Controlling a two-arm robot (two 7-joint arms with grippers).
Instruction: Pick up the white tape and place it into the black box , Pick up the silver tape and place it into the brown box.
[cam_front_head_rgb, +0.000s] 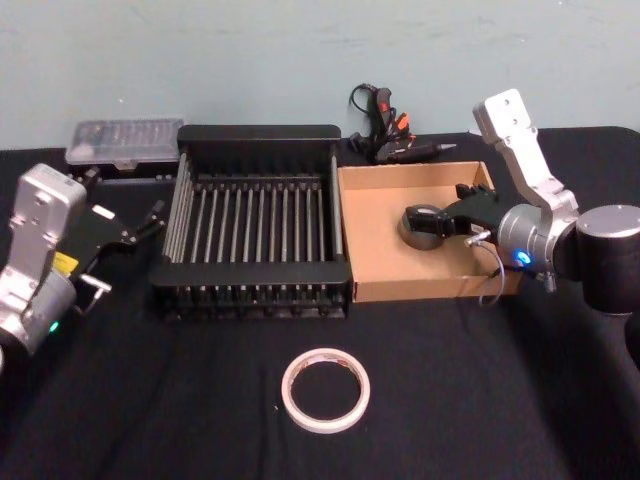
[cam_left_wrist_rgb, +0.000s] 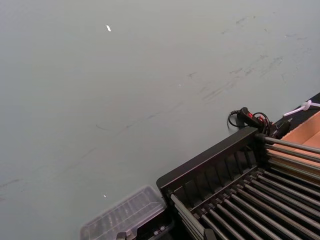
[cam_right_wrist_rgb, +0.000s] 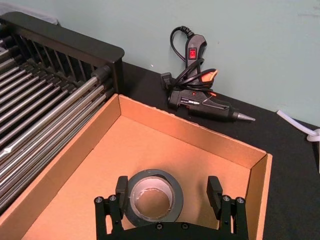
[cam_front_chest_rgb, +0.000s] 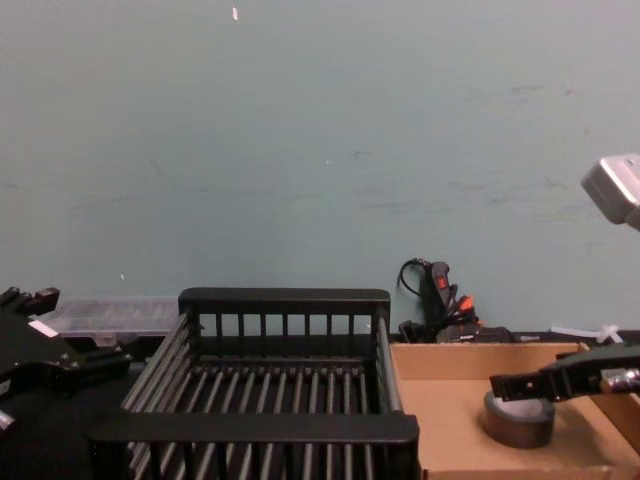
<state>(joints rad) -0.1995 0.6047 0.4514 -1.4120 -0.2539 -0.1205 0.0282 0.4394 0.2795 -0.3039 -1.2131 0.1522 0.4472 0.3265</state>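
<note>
The white tape (cam_front_head_rgb: 325, 390) lies flat on the black cloth near the front edge, away from both grippers. Behind it stands the black box (cam_front_head_rgb: 255, 140), slatted and with nothing in it. To its right is the brown box (cam_front_head_rgb: 370, 240), with the silver tape (cam_front_head_rgb: 415, 228) lying flat on its floor. My right gripper (cam_right_wrist_rgb: 168, 192) is open and straddles the silver tape (cam_right_wrist_rgb: 152, 197); one finger is close against the roll and the other stands apart. My left gripper (cam_front_head_rgb: 130, 235) hovers to the left of the black box.
A black glue gun (cam_front_head_rgb: 385, 130) with a coiled cord lies behind the brown box against the wall. A clear plastic case (cam_front_head_rgb: 125, 140) sits at the back left. A white cable tie (cam_right_wrist_rgb: 310, 132) lies right of the glue gun.
</note>
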